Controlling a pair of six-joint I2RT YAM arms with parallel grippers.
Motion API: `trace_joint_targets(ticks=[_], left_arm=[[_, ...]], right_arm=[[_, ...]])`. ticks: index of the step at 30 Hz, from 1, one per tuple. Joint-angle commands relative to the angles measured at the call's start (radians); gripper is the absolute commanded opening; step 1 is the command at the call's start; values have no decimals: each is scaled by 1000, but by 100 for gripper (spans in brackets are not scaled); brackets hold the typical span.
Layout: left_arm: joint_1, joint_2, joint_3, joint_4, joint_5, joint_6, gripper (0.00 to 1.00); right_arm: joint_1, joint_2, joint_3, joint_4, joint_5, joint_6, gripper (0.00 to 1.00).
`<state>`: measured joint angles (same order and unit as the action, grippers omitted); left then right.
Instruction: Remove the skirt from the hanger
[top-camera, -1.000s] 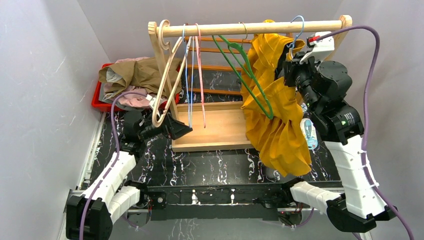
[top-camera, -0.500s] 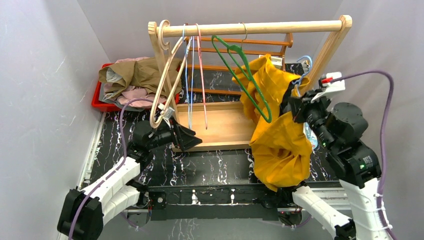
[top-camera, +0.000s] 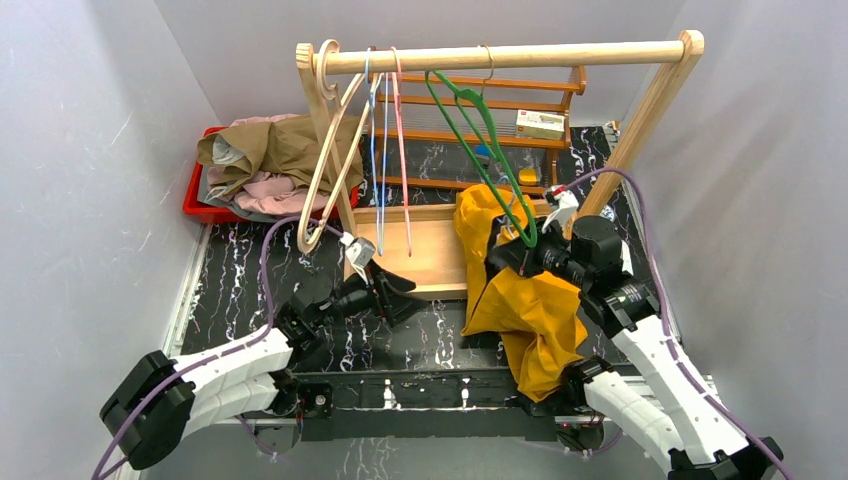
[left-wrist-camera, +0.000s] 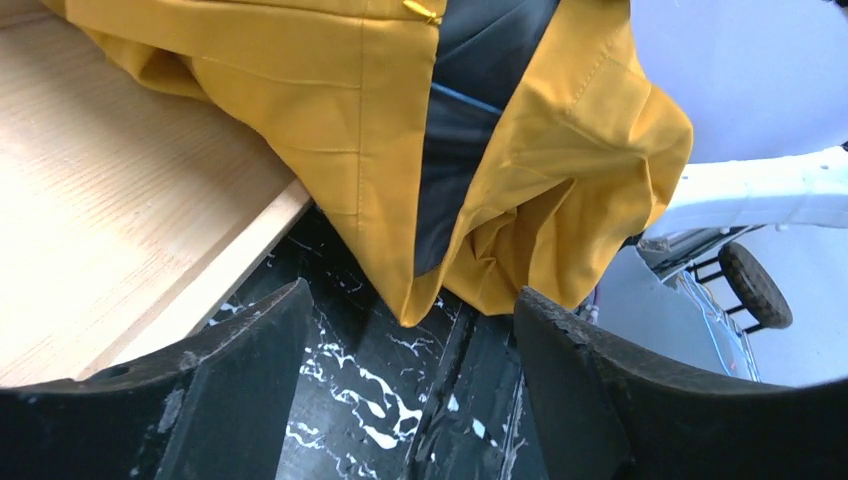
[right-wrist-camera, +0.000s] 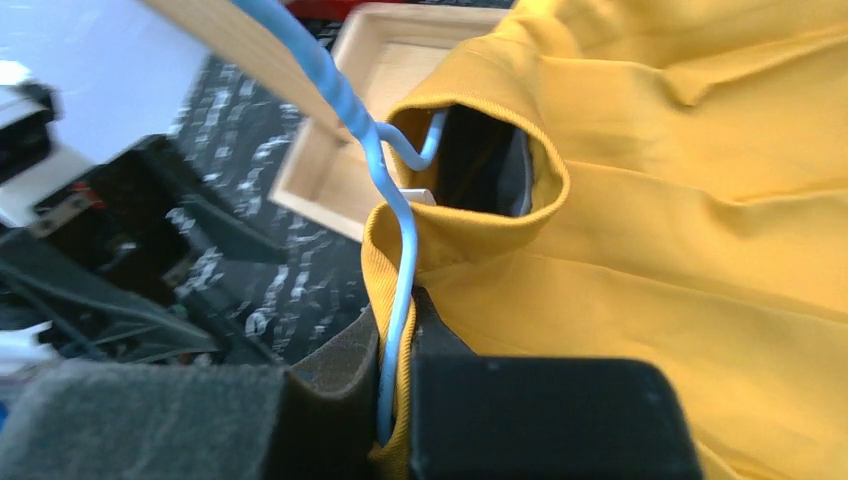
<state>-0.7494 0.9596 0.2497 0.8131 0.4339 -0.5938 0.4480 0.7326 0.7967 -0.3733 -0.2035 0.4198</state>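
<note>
Right gripper (right-wrist-camera: 395, 400) clamps the light-blue wire hanger (right-wrist-camera: 398, 225), anchoring it. Left gripper (left-wrist-camera: 410, 385), jaws apart, faces the mustard-yellow fabric skirt (left-wrist-camera: 330, 110), likely to pull it.

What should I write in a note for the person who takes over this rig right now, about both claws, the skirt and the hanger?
Left claw: open and empty, low over the table, pointing at the skirt.
Right claw: shut on the blue hanger wire together with the waistband.
Yellow skirt: not on the wooden rail; draped from the rack's wooden base over the table's near edge.
Done: hanger and skirt are off the rail.
Left: the hanger is still inside the waistband. Probably grip the cloth with the left claw and pull the two apart.
</note>
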Motion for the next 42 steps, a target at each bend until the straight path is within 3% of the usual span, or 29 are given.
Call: trace_joint_targets(ticks=[1,3,5,11,16,21,26,34,38,42], left_arm=[[-97,8,16,98,-183,87,77],[-154,25,28,99,-277,123,90],[-195,52,39,105,-359,137,94],[-224,151,95,126,-397,120,95],[-247,165,103,168,-444,136,92],[-270,196,113,184,-492,163,98],[-303,300,159,192,-594,161,98],[-305,422,230,200,-642,148,87],[-306,433,222,208,-685,149,64],[-306,420,220,208,-687,178,31]], right_arm=[[0,-3,-38,366,-319,108,0],[0,13,-54,390,-386,112,0],[0,32,-65,410,-430,115,0],[0,117,-28,299,-534,21,0],[1,105,-31,334,-665,26,0],[1,97,-62,337,-677,38,0],[1,116,-99,359,-660,65,0],[1,125,-80,217,-574,-5,2],[0,124,-70,162,-564,-26,3],[1,110,-54,97,-486,-40,16]])
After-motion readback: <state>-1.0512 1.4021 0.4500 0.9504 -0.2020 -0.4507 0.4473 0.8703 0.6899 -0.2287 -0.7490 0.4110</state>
